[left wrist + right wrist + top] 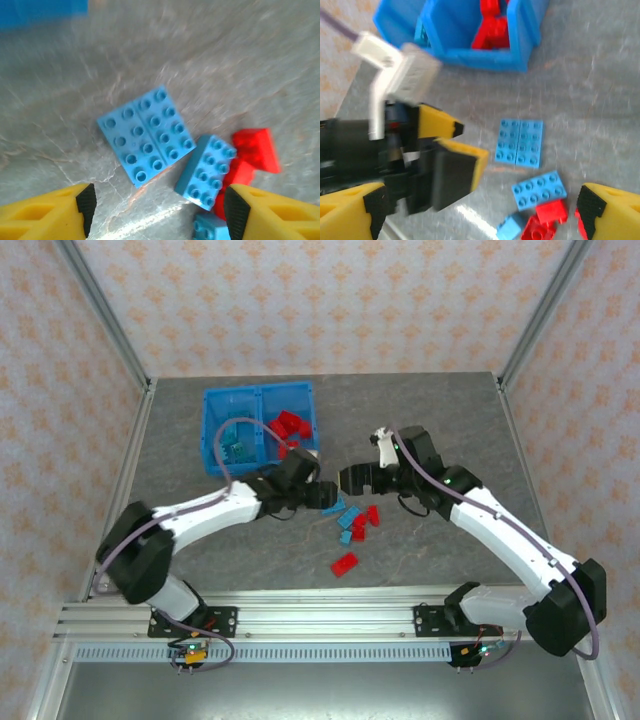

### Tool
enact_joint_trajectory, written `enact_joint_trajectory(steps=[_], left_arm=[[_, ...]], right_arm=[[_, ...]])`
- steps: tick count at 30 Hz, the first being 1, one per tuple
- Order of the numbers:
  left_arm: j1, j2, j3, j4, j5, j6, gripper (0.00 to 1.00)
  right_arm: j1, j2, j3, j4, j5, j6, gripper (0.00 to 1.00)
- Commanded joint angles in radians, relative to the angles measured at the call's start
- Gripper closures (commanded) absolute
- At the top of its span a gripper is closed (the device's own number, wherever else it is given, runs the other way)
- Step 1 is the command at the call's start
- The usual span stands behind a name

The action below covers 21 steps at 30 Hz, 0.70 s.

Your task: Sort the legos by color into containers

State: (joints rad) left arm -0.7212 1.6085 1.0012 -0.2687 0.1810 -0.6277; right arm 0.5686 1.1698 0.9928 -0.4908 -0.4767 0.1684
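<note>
The blue bin [212, 436] holds teal legos [238, 443] in its left container and red legos [290, 427] in its right one. Loose legos lie in front of it: blue ones [350, 516] and red ones [344, 563]. My left gripper [328, 494] hovers open just above the table. In its wrist view two joined blue bricks [147, 135] and a single blue brick [206, 171] lie ahead of the left gripper [159, 205], with a red brick [255, 152] beside them and nothing between the fingers. My right gripper [348, 478] is open and faces the left one closely.
The right wrist view has the left gripper's fingers [452, 172] close in front of my right gripper [481, 202], the bin [485, 60] beyond, and blue bricks [520, 142] and red bricks [545, 220] on the grey table. Metal frame posts [105, 320] border the table.
</note>
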Motion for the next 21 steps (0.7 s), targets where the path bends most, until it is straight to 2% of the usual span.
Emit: enact_joint_trajectory(steps=[1, 4, 12, 21], left_arm=[[-0.002, 0.059, 0.023, 0.023, -0.07, -0.144, 0.34], [-0.001, 0.111, 0.052, 0.001, -0.098, -0.107, 0.38], [-0.001, 0.188, 0.067, 0.044, -0.052, -0.082, 0.41], [-0.001, 0.205, 0.039, -0.033, -0.135, -0.061, 0.5]], right_arm=[[-0.003, -0.041, -0.005, -0.057, -0.008, 0.006, 0.02], [-0.007, -0.04, -0.008, -0.056, 0.0, 0.011, 0.02], [-0.007, -0.01, -0.018, -0.027, -0.01, 0.021, 0.02], [-0.007, 0.008, -0.004, -0.026, -0.016, 0.035, 0.02]])
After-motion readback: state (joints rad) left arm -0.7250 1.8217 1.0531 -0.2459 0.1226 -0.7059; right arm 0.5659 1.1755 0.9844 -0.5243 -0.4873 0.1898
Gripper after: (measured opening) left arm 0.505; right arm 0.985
